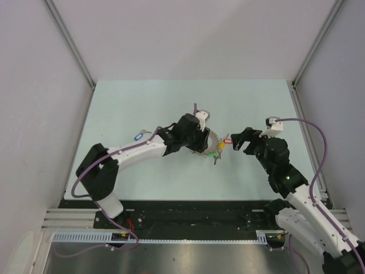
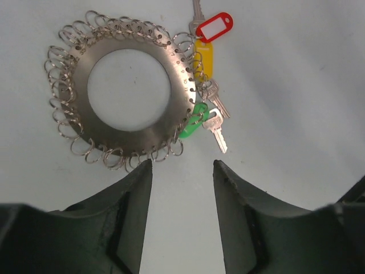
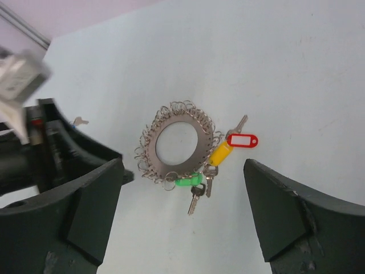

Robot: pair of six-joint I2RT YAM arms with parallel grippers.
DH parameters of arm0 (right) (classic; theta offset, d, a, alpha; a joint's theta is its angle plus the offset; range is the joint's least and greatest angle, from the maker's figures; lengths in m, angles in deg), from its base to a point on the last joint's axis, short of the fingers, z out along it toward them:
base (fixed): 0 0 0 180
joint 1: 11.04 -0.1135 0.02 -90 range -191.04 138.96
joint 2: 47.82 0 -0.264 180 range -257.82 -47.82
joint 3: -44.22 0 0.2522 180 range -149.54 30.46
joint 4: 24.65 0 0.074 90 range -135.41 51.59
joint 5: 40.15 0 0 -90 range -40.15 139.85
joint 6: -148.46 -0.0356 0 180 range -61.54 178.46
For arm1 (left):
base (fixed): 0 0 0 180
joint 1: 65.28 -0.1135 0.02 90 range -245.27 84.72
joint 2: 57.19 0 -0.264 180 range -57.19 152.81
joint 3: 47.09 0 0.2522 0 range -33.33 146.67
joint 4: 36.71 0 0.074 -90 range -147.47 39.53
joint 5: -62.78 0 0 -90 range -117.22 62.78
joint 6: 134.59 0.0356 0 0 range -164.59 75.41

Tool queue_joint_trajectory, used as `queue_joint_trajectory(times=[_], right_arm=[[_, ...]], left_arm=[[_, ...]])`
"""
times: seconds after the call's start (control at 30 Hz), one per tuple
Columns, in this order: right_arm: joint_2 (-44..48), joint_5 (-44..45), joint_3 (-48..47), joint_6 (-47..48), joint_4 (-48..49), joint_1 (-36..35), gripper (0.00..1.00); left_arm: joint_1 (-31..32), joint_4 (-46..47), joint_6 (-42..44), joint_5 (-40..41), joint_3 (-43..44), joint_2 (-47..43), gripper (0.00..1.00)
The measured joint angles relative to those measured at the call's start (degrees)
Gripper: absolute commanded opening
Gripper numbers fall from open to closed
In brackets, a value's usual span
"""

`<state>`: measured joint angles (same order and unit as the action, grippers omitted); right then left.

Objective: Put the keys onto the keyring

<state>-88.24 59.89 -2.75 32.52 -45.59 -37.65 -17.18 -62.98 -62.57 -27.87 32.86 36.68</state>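
Note:
The keyring (image 2: 128,97) is a flat metal disc edged with many small split rings, lying on the table. Red (image 2: 214,27), yellow (image 2: 203,57) and green (image 2: 194,120) tags with silver keys (image 2: 215,130) hang at its right side. My left gripper (image 2: 182,165) is open and empty, hovering just at the ring's near edge. In the top view it (image 1: 201,140) covers part of the keyring (image 1: 214,140). My right gripper (image 3: 183,165) is open wide and empty, to the right of the keyring (image 3: 179,145). A loose blue-tagged key (image 1: 137,137) lies beyond the left forearm.
The left arm (image 3: 34,148) fills the left side of the right wrist view, with a small silver key (image 3: 80,120) beside it. White walls and metal rails (image 1: 74,51) bound the pale table (image 1: 142,103).

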Motion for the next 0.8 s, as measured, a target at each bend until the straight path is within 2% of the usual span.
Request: queue_joint_trajectory(times=[0.1,0.23,0.4,0.8], right_arm=[[5.62,0.24,1.77,1.75,-0.15,0.0,0.98],[9.18,0.72,2.34,3.74,-0.9,0.11,0.98],[10.01,1.07,2.38,5.05,-1.95,0.22,0.98],[9.53,1.03,2.47,5.66,-2.38,0.22,0.98]], left_arm=[[0.57,-0.02,0.2,0.94,3.19,5.05,0.45],[1.36,-0.48,0.5,2.03,6.32,10.45,0.31],[2.01,-1.73,1.01,3.28,8.31,14.53,0.31],[2.25,-1.99,1.07,4.13,8.31,17.81,0.29]])
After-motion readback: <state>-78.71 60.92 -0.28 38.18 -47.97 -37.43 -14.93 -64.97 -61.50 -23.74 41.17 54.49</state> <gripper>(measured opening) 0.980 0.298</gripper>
